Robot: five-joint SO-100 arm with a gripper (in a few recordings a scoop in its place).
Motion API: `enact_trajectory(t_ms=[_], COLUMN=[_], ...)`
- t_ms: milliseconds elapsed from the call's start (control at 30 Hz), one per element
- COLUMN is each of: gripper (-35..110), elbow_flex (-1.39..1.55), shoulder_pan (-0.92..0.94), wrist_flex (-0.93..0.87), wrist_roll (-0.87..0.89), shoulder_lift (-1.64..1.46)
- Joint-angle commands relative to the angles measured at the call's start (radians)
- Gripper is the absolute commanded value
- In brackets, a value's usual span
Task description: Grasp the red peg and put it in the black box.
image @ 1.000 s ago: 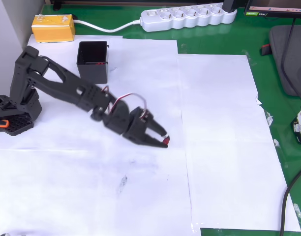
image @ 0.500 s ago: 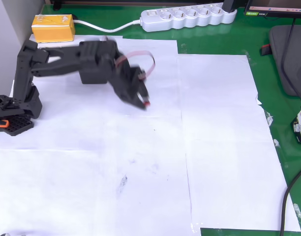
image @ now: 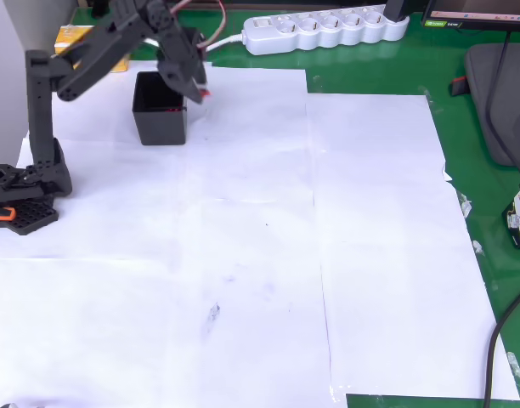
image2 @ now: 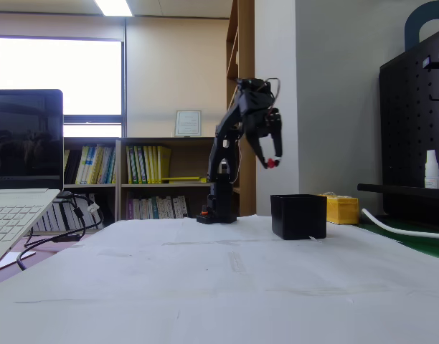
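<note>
Above small square black plastic box (image: 161,109), hand (image: 200,93) now raised from surface, gripping tiny dark-red rounded peg (image2: 272,163); release coming next.

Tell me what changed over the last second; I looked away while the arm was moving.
The gripper, shut on the red peg, swung from low over the middle of the paper up and back toward the black box. It now hangs high near the box's right rim in the overhead view, peg not released. The box, yellow block and power strip stayed put.

Red peg (image2: 272,163); black box (image: 160,109); yellow block (image2: 341,208); green table (image: 387,68).
</note>
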State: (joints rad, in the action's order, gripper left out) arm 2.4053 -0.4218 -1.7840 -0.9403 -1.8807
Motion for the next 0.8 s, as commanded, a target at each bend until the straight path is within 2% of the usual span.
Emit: enact_trajectory(t_ms=[0,267,467,767], gripper=[0,0,0,3], elbow_flex=[-0.015,-0.132,-0.302,-0.341], shoulder_pan=[-0.086,-0.224,-0.288,-0.27], wrist_flex=[-0.084,-0.084,-0.066,0.025], wrist_roll=[0.037,0.147,0.153,0.224], shoulder_lift=[0.123,0.132,0.129,0.132])
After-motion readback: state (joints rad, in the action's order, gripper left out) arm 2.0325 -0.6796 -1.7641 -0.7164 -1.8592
